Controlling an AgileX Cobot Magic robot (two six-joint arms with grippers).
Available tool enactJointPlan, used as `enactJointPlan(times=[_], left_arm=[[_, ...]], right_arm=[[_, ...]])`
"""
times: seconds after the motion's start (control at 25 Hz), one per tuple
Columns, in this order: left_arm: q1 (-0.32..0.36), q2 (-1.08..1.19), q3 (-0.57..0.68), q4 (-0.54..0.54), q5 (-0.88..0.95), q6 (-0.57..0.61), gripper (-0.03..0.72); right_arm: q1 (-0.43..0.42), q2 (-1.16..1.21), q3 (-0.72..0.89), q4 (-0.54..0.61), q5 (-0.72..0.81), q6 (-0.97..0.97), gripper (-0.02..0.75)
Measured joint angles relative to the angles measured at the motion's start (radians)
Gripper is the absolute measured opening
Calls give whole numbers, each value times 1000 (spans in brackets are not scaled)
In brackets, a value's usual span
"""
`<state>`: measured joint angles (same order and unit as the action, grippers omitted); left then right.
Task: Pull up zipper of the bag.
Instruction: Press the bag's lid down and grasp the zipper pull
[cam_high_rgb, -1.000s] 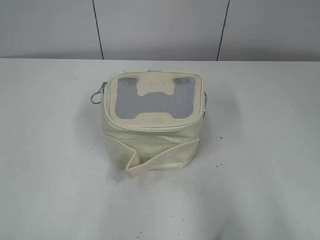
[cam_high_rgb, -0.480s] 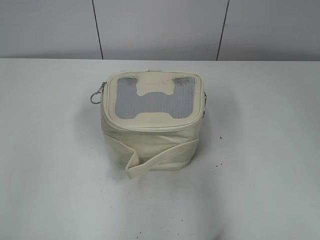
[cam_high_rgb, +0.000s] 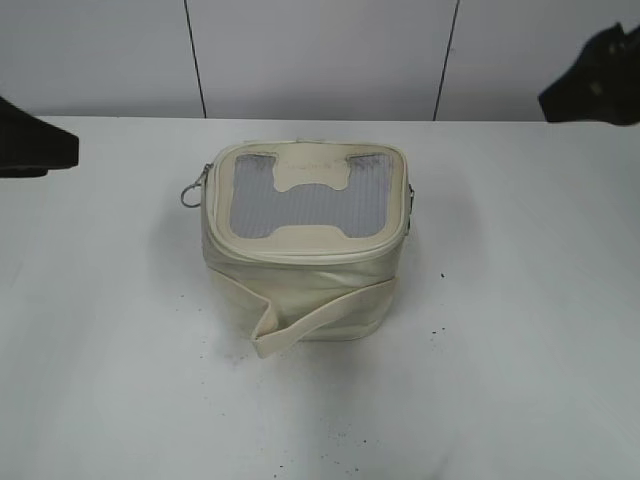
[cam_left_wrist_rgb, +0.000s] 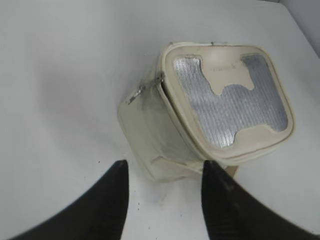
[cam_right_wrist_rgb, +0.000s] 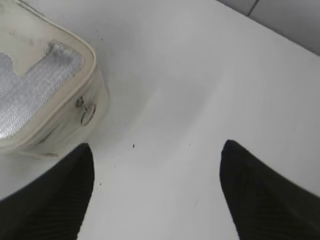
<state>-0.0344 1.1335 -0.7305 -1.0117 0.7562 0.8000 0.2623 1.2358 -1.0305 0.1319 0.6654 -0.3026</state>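
The cream bag (cam_high_rgb: 300, 285) stands mid-table with its grey top panel and H-shaped patch facing up. The zipper (cam_high_rgb: 300, 254) runs round its top rim. One silver ring pull (cam_high_rgb: 190, 194) hangs at the left side and another (cam_right_wrist_rgb: 87, 118) at the right side. In the left wrist view the bag (cam_left_wrist_rgb: 150, 130) shows a dark gap along the zipper (cam_left_wrist_rgb: 172, 112) below a silver pull (cam_left_wrist_rgb: 136, 94). My left gripper (cam_left_wrist_rgb: 165, 167) is open and empty, just short of the bag. My right gripper (cam_right_wrist_rgb: 156, 150) is open and empty over bare table to the right of the bag (cam_right_wrist_rgb: 55, 107).
The white table (cam_high_rgb: 520, 330) carries small dark specks. A cream strap band (cam_high_rgb: 320, 318) wraps the bag's front and sticks out at its lower left. A panelled wall (cam_high_rgb: 320, 60) stands behind the table. The arms show at the left edge (cam_high_rgb: 35, 140) and top right (cam_high_rgb: 600, 75).
Both arms have come into the exterior view, one at the left edge and one at the top right. The bag has not moved.
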Motion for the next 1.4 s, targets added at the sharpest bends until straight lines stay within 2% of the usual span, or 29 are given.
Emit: enactJointPlan(times=[0.24, 0.44, 0.6, 0.84, 1.08, 1.4], left_arm=[[0, 223, -161, -28, 57, 97, 368], [-3, 381, -261, -27, 122, 195, 368], [-30, 470, -325, 9, 150, 225, 368], [-60, 562, -399, 79, 154, 229, 369], [-61, 621, -415, 112, 153, 229, 371], [-68, 652, -421, 116, 126, 229, 372]], right_arm=[[31, 229, -231, 91, 26, -208, 584], [77, 450, -441, 223, 148, -415, 530], [115, 613, -627, 326, 257, -526, 507], [194, 816, -867, 382, 328, -565, 503], [209, 978, -1047, 441, 381, -568, 503], [209, 1095, -1097, 440, 405, -565, 503]])
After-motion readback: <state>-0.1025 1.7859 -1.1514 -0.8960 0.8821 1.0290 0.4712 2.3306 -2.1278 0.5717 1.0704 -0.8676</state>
